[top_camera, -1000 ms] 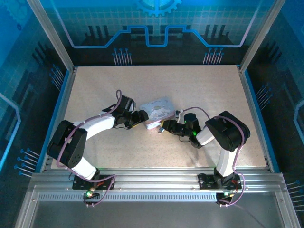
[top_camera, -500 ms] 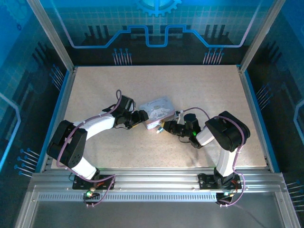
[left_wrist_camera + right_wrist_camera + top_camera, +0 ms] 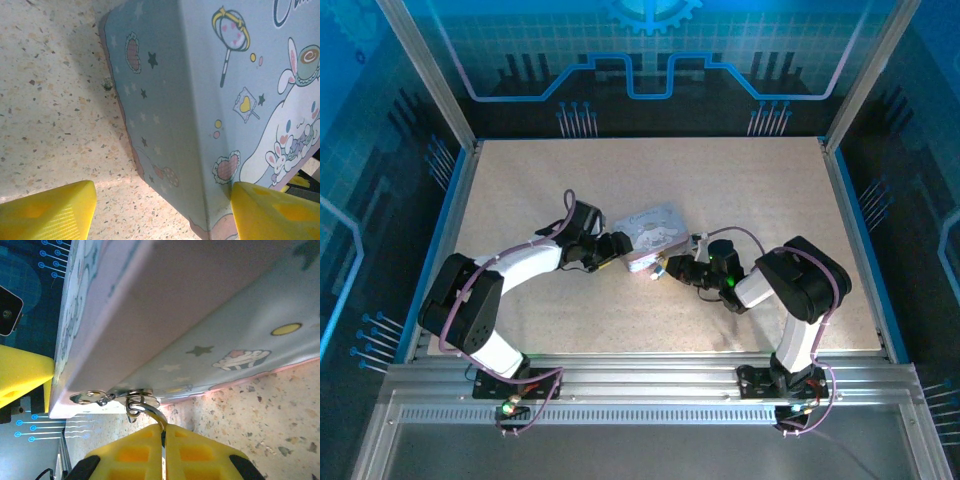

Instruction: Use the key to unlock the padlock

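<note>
The pale blue cartoon tin (image 3: 655,228) lies mid-table. My left gripper (image 3: 618,245) is at its left end and stands open (image 3: 162,200): the tin's corner (image 3: 200,150) sits between the yellow fingers (image 3: 50,212), with a gap on the left side. My right gripper (image 3: 665,268) is at the tin's front edge. In the right wrist view it is shut (image 3: 164,427) on the padlock's metal shackle. The curved silver loop (image 3: 150,412) runs from the pads up to the tin's hasp (image 3: 92,397). The padlock's blue-and-white body shows beside the gripper's tips from above.
The speckled tabletop (image 3: 750,190) stretches wide behind and beside the tin. Aluminium frame posts (image 3: 425,70) and blue walls bound it. Both arm bases sit on the rail (image 3: 640,380) at the near edge.
My right gripper's jaws have come together at the tin's front edge. The left arm and the tin have hardly moved.
</note>
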Robot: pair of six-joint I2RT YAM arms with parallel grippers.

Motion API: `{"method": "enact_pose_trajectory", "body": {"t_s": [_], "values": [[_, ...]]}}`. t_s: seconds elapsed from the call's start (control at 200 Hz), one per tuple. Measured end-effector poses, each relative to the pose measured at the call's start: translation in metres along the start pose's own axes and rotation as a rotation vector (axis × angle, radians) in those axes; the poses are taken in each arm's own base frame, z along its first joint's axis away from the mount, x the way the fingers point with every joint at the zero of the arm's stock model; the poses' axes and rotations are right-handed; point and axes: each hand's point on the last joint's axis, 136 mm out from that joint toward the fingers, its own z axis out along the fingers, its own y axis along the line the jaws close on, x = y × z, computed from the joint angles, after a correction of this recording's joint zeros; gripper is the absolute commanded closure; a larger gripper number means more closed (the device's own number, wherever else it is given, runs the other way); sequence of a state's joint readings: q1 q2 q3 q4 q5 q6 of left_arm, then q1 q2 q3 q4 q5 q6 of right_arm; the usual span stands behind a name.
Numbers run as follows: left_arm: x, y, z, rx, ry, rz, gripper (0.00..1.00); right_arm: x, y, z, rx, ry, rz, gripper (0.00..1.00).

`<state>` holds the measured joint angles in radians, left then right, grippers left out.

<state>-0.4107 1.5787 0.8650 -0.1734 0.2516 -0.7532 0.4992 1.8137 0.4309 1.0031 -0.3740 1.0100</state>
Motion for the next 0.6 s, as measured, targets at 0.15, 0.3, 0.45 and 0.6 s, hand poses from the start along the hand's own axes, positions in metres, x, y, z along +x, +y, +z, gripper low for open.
{"method": "enact_pose_trajectory", "body": {"t_s": [0.15,0.3,0.45,0.6], "values": [[0.0002,0.0001,-0.0001,0.001,-0.001,-0.001,0.28,0.0001,-0.0006,-0.0008,0.002,-0.003,0.0,0.92],[0.0003,0.0001,-0.0004,0.002,-0.002,-0.005,0.28,-0.0017,-0.0011,-0.0023,0.004,-0.02,0.011,0.93],[0.0031,0.0024,-0.0022,0.007,-0.006,-0.009,0.28,-0.0045,-0.0006,-0.0024,0.003,-0.035,0.058,0.93],[0.0075,0.0032,-0.0031,0.015,-0.008,-0.024,0.28,-0.0072,0.0004,-0.0026,-0.001,-0.048,0.116,0.93]]}}
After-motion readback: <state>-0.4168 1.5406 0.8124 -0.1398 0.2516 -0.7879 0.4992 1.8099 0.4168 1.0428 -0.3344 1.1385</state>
